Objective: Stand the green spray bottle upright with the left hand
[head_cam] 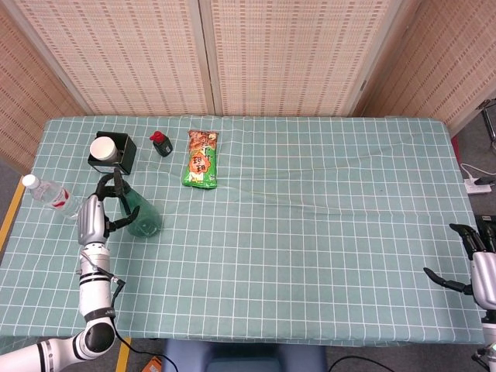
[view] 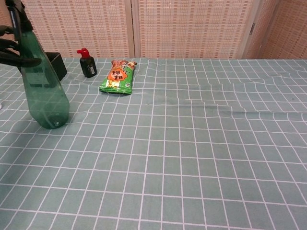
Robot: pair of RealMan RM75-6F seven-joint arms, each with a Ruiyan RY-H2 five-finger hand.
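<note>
My left hand (head_cam: pixel 93 219) grips the green spray bottle (view: pixel 42 91), nearly upright beside the black box (head_cam: pixel 112 153); I should settle its base flat, then let go gently.

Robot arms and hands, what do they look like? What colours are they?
The left hand has a silver-grey back and black fingers. Its arm is a white and silver tube with dark rings and a round grey joint, and a thin black cable loops beside it. The right hand, at the table's edge, looks the same: grey with black fingers. I see no markings.
</note>
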